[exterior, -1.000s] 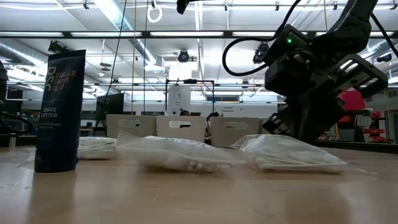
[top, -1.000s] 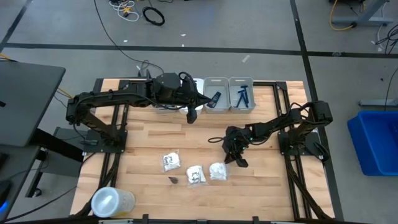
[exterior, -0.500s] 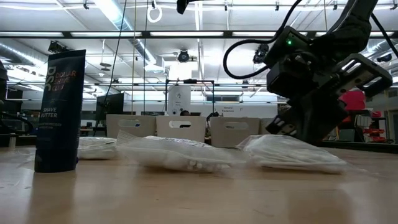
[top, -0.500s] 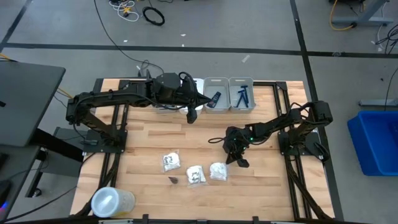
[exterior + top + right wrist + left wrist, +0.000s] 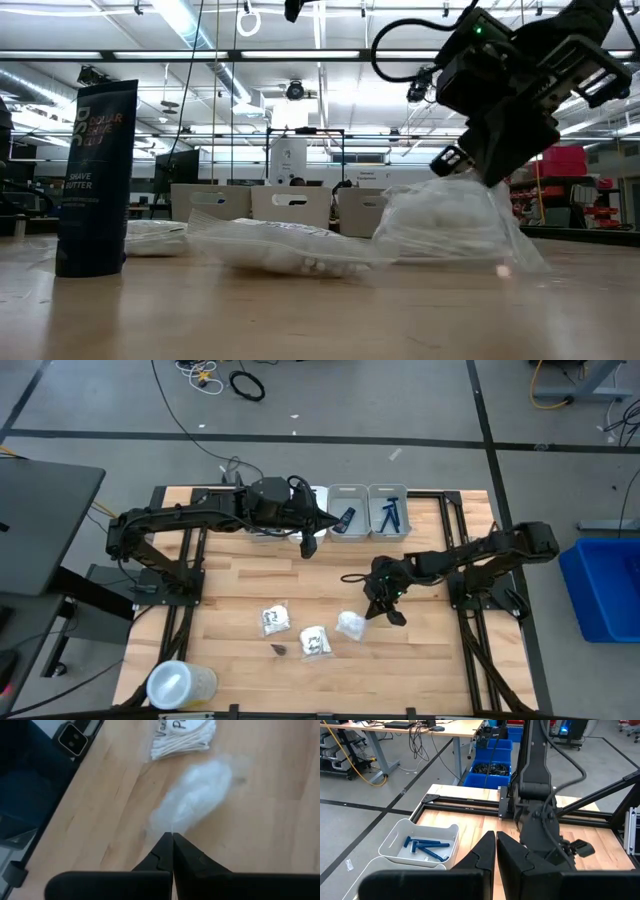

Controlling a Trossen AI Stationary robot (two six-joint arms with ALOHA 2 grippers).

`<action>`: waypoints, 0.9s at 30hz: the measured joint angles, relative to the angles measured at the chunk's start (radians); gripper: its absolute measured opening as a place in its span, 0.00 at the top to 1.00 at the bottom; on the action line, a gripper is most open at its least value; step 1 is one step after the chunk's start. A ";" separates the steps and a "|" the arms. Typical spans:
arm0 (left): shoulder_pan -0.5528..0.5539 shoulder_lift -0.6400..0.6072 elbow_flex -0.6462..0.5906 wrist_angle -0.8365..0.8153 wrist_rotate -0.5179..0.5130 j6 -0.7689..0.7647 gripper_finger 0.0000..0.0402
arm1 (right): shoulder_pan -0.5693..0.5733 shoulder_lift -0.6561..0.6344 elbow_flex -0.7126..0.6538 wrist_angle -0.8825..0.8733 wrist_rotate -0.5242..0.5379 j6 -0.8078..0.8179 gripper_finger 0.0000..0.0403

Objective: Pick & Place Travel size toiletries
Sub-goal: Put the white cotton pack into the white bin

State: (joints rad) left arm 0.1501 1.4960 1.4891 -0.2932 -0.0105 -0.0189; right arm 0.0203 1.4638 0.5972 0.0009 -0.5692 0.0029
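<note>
Three white crinkly packets lie near the table's near edge. My right gripper (image 5: pixel 379 607) is shut on the rightmost packet (image 5: pixel 350 624), which also shows in the low view (image 5: pixel 450 222) and blurred in the right wrist view (image 5: pixel 196 799). The other two packets (image 5: pixel 273 618) (image 5: pixel 315 641) lie flat, with a small dark item (image 5: pixel 280 649) beside them. Blue razors (image 5: pixel 390 513) (image 5: pixel 426 846) lie in a bin at the far edge; a dark case (image 5: pixel 346 516) lies in the bin beside it. My left gripper (image 5: pixel 308 545) (image 5: pixel 496 842) hovers shut near the bins, holding nothing. My right gripper pinches the rightmost packet by its upper edge (image 5: pixel 462 180), between the two fingertips (image 5: pixel 170 844), coming from above and slanting down. The packet hangs below the fingers, puffed out and tilted. Its lower end (image 5: pixel 510 262) reaches down to the table.
A grey bin (image 5: pixel 347 510), a second bin (image 5: pixel 389 525) and a white bin (image 5: pixel 318 495) stand in a row at the far edge. A pale cylinder (image 5: pixel 180 685) stands at the near left corner. Bare wood lies mid-table.
My right gripper has risen and drawn a little toward the table's right, closing. The rightmost packet, flat on the table before, is pulled up by one edge and now hangs from the fingers, its lower end still down at the table.
</note>
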 joint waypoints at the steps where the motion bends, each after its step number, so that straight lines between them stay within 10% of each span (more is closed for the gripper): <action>1: 0.000 0.000 0.000 0.000 0.000 0.000 0.94 | -0.003 -0.016 0.000 -0.016 0.000 0.000 1.00; 27: 0.000 -0.043 0.003 0.028 -0.002 -0.020 0.94 | -0.067 -0.353 0.000 0.051 0.123 0.077 1.00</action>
State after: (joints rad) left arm 0.1501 1.4534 1.4918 -0.2656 -0.0120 -0.0393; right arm -0.0467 1.1110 0.5972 0.0518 -0.4463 0.0797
